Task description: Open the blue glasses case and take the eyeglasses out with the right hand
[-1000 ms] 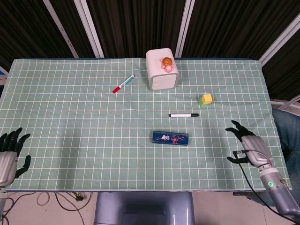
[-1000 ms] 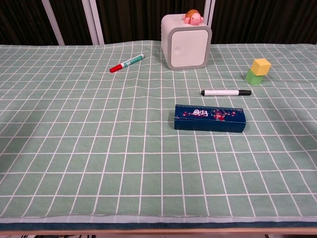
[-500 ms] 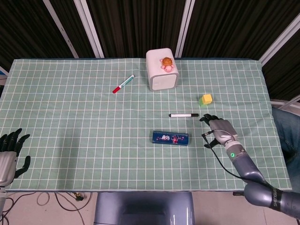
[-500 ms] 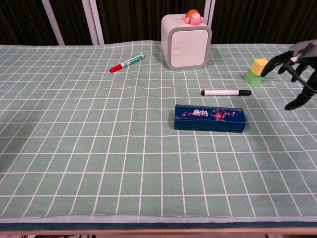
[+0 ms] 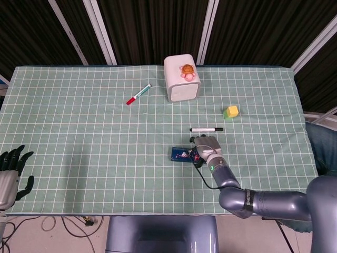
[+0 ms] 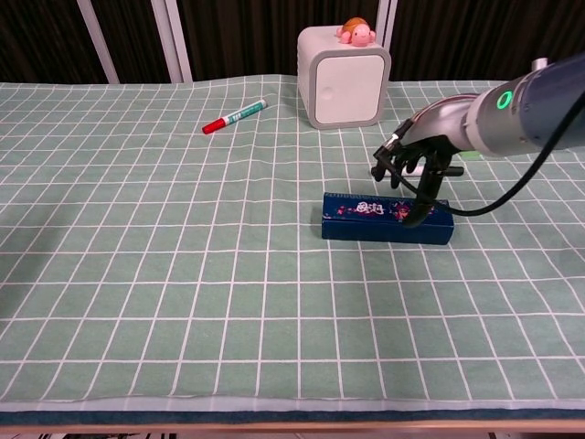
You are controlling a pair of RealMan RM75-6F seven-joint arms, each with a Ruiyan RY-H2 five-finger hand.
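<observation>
Head and chest views of a table covered by a green cloth with a white grid point(image 5: 79, 132). At the far left, the black left hand point(image 5: 11, 171) sits at the table's near-left corner, seen only in the head view, its fingers spread and holding nothing. Further right, toward the back, a marker with a red cap and white-green barrel point(image 6: 234, 116) lies at a slant. Behind centre stands a white rounded box point(image 6: 344, 77) carrying a small pink-and-orange turtle toy point(image 6: 356, 32) on top. Near the middle of the cloth lies the long, dark blue glasses case with a printed lid point(image 6: 366, 218), closed and flat. The grey-and-black right hand point(image 6: 416, 169) is poised over the case's right half, fingers apart and pointing down; one fingertip point(image 6: 417, 219) meets the case, yet nothing is grasped. Just behind the hand lies a white marker with black ends point(image 5: 206, 129). Further right stands a yellow cube on a green cube point(image 5: 231, 112).
</observation>
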